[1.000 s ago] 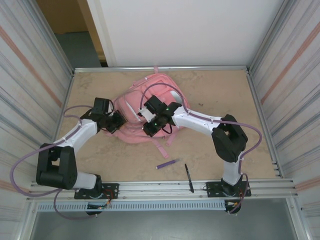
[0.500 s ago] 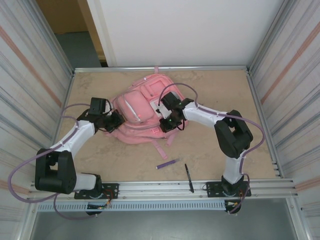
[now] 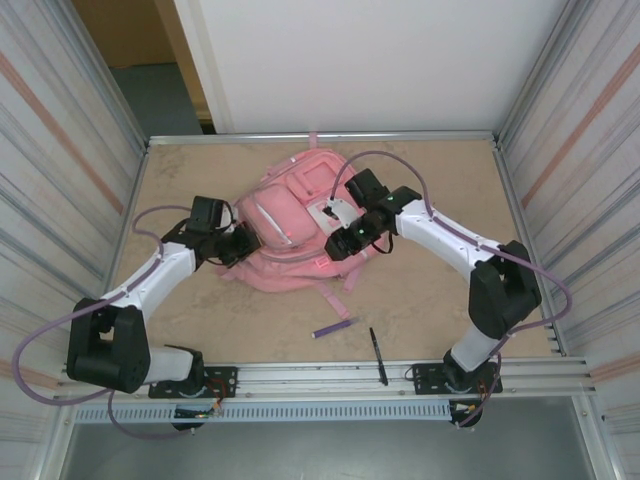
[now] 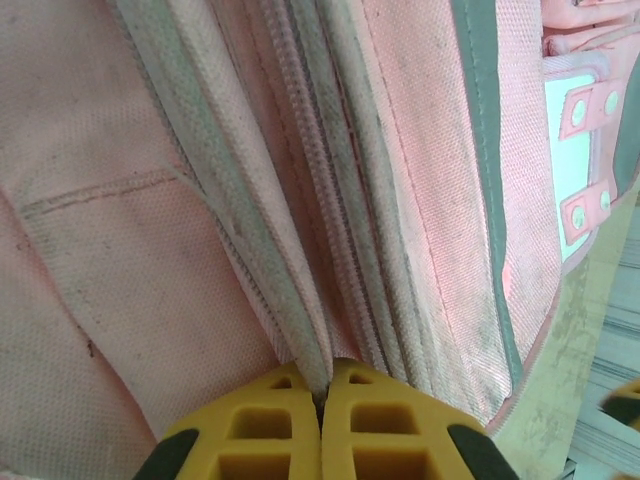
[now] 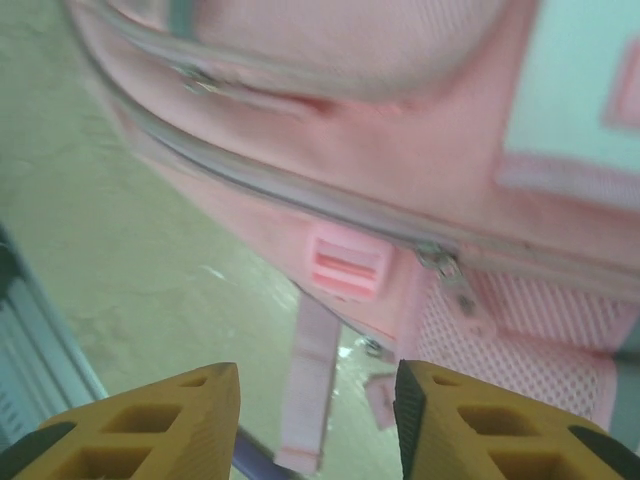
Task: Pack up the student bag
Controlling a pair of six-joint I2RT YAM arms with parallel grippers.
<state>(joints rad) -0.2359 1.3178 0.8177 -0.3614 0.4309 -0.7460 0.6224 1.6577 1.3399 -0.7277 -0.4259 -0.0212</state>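
Note:
The student bag (image 3: 292,205) lies flat in the middle of the table, pink with a white patch and grey zip lines. My left gripper (image 3: 243,245) is at its left edge, shut on a fold of the bag's fabric beside a zipper; in the left wrist view the gripper (image 4: 322,388) has its yellow fingers pressed together on that seam. My right gripper (image 3: 346,243) hovers over the bag's right side. In the right wrist view the right gripper (image 5: 318,405) stands open with nothing between its fingers, above a pink strap (image 5: 312,365), a buckle (image 5: 346,263) and a zip pull (image 5: 452,278).
A purple pen (image 3: 333,327) and a black pen (image 3: 377,355) lie on the table between the bag and the front rail (image 3: 330,378). Corrugated metal walls close in the left and right sides.
My right gripper has let go and opened, moving from the bag's middle to its right side. The bag has shifted slightly to the right. My left gripper stays shut on the bag.

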